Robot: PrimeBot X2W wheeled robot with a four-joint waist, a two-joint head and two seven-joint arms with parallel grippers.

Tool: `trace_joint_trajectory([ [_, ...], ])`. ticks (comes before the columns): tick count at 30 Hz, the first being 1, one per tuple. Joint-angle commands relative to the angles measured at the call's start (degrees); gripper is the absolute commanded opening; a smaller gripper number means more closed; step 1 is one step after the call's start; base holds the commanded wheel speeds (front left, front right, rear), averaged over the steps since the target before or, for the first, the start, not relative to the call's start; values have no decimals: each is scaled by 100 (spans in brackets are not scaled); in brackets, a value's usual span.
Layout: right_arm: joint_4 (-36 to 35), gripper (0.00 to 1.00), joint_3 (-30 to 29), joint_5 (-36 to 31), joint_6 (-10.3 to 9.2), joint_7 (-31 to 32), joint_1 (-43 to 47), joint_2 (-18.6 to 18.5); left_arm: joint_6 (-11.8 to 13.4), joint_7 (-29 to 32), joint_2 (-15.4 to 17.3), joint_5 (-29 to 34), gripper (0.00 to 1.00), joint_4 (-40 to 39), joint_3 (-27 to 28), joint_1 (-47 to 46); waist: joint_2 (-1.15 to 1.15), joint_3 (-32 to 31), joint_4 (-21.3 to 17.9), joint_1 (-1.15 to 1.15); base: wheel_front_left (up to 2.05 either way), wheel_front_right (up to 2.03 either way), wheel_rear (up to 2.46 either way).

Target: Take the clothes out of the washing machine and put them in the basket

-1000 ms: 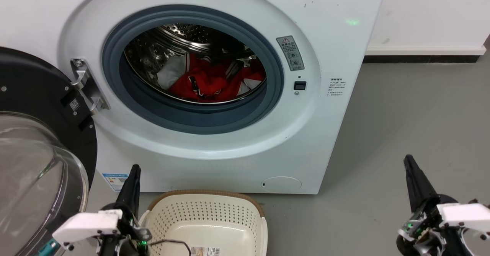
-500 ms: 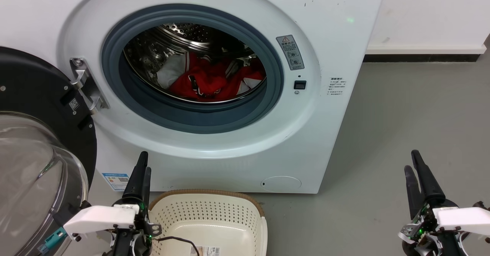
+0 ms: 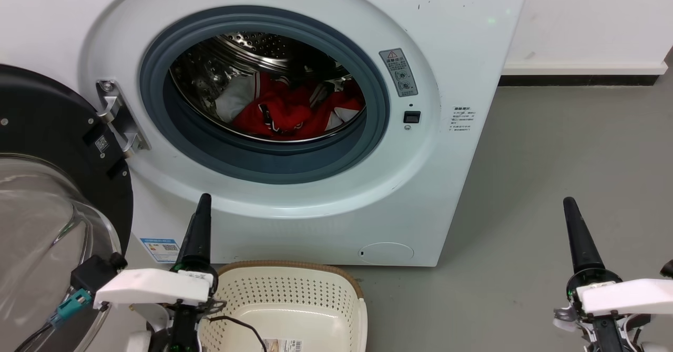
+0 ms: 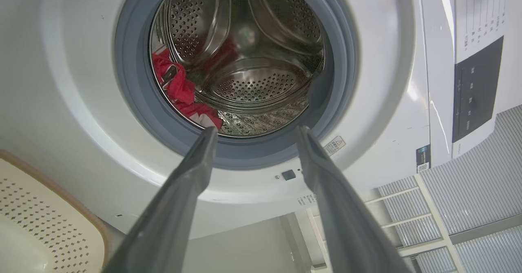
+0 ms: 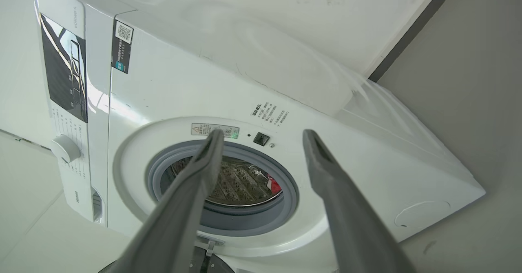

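Jaws on my 2 arms stand open, short of the large white washing machine (image 3: 462,52) and its round grey rubber rim (image 3: 273,165). I see crumpled red jersey clothes (image 3: 284,112) in its perforated steel drum (image 3: 252,44), cream perforated plastic basket (image 3: 294,289) below.

The large white front-loading washing machine (image 3: 294,231) is seen with its black-rimmed glass door (image 3: 47,194) swung open at left. Red-and-white jersey clothes (image 3: 286,112) are heaped in the perforated steel drum (image 3: 252,44). A small cream perforated plastic basket (image 3: 284,289) is set on the grey floor (image 3: 552,157) before it — the left hand (image 3: 204,200) raised beside its rim, the right hand (image 3: 568,203) well apart.
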Motion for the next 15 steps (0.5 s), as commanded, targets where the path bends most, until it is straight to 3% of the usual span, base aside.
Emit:
trace_joint_trajectory([
  [1,-155,100,24,-275,1,-62,-46,-4,16,-54,15,231,100,-114,-40,-162,0,0,3,0,0,0,0],
  [15,-392,100,131,-2110,2,-345,105,-3,187,-341,16,1775,100,-129,-342,-218,0,-18,51,0,0,0,0],
])
